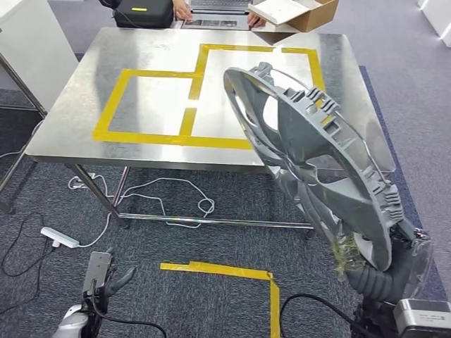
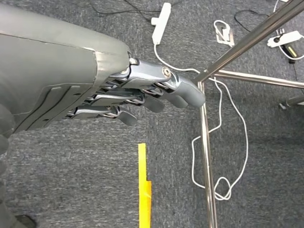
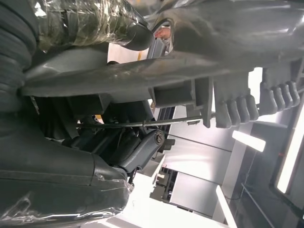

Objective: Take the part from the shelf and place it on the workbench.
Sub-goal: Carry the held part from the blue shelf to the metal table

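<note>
The right robot hand [image 1: 391,264] holds a big grey plastic part [image 1: 313,151] by its lower edge. The part is round like a wheel, with ribs and open holes in it. It tilts up and away from this robot hand and hangs over the near right corner of the shiny metal surface [image 1: 79,105]. You cannot tell from the head view if the part touches the surface or floats just above it. Much of the right robot hand is hidden behind the part and under clear crinkly wrap, so its fingers are hard to make out. In the right wrist view the dark fingers [image 3: 143,152] curl under a rib of the part [image 3: 215,33], and the picture also shows the lit room beyond the part. The left robot hand [image 1: 103,282] hangs low, well apart from the part, and holds nothing. Its fingers [image 2: 150,92] are straight and a little apart above the grey carpet [image 2: 90,166]. Yellow tape [image 1: 154,105] makes boxes on the surface, beyond the part. A white cable [image 2: 222,142] loops on the carpet near a surface leg [image 2: 206,156]. At the far edge of the surface, a person's hands [image 1: 183,10] are cut off by the top of the picture, next to a cardboard box [image 1: 313,14].
</note>
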You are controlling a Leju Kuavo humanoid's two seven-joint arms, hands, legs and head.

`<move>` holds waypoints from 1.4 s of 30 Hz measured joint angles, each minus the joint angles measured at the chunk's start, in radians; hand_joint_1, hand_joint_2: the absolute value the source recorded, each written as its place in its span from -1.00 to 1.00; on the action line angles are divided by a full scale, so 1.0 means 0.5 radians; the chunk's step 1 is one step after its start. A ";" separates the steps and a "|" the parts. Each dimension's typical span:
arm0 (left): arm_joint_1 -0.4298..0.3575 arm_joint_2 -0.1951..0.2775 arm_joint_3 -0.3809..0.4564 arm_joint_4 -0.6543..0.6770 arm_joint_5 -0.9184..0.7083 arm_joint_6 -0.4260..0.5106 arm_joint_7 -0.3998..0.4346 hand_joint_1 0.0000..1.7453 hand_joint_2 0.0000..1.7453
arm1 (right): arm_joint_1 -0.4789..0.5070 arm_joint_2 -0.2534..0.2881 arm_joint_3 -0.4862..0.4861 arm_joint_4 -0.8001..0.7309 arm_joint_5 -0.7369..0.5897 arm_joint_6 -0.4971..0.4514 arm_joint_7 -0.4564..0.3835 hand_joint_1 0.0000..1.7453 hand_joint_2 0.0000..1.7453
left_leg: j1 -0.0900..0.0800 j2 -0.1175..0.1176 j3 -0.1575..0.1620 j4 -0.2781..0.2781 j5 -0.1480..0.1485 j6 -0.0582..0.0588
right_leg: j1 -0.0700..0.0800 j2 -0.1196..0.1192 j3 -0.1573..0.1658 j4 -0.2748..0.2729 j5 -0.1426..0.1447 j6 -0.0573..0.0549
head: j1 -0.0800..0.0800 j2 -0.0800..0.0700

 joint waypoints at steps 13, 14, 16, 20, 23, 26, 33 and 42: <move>-0.001 0.002 -0.020 0.000 -0.001 -0.006 -0.004 -1.00 1.00 | -0.013 -0.001 0.010 0.028 -0.005 0.023 0.000 1.00 1.00 | -0.001 0.001 0.016 0.094 -0.114 -0.081 | -0.012 -0.013 0.173 -0.319 0.157 -0.064 | -0.017 0.000; -0.001 0.003 -0.023 0.000 -0.001 -0.006 -0.004 -1.00 1.00 | -0.015 -0.001 0.010 0.028 -0.005 0.024 0.000 1.00 1.00 | 0.000 0.000 -0.032 0.191 -0.162 -0.088 | -0.013 -0.013 0.181 -0.320 0.153 -0.075 | -0.021 0.000; 0.003 0.005 -0.030 0.001 -0.001 -0.006 -0.004 -1.00 1.00 | -0.017 -0.001 0.009 0.030 -0.006 0.029 0.001 1.00 1.00 | 0.000 0.000 -0.180 0.460 -0.259 -0.092 | -0.009 -0.010 0.194 -0.320 0.141 -0.090 | -0.025 0.000; 0.008 0.006 -0.035 0.001 0.000 -0.007 -0.004 -1.00 1.00 | -0.023 -0.001 0.010 0.045 -0.004 0.037 0.012 1.00 1.00 | -0.007 -0.001 -0.246 0.438 -0.078 -0.062 | 0.006 0.006 0.247 -0.320 0.104 -0.098 | -0.025 0.000; 0.006 0.016 -0.037 0.001 0.001 -0.009 -0.005 -1.00 1.00 | -0.046 -0.001 0.011 0.050 0.000 0.045 0.015 1.00 1.00 | -0.025 -0.004 -0.128 0.135 0.070 -0.016 | 0.015 0.014 0.273 -0.320 0.078 -0.084 | -0.021 0.000; 0.004 0.020 -0.039 0.001 0.002 -0.010 -0.006 -1.00 1.00 | -0.064 -0.001 0.011 0.055 0.002 0.059 0.018 1.00 1.00 | -0.025 -0.004 -0.098 0.055 0.042 -0.005 | 0.016 0.012 0.262 -0.327 0.068 -0.054 | -0.021 0.000; 0.005 0.012 -0.040 0.001 0.002 -0.013 -0.008 -1.00 1.00 | -0.092 -0.001 0.028 0.068 0.004 0.060 0.018 1.00 1.00 | -0.006 -0.005 -0.029 0.016 0.010 0.014 | -0.006 -0.004 -0.064 0.210 -0.090 0.007 | -0.008 0.000; -0.002 0.012 -0.052 0.000 0.001 -0.016 -0.008 -1.00 1.00 | -0.147 0.002 0.039 0.106 0.006 0.056 0.018 1.00 1.00 | -0.011 -0.006 0.044 0.030 -0.075 -0.062 | -0.008 -0.015 0.146 -0.304 0.171 -0.050 | -0.019 0.000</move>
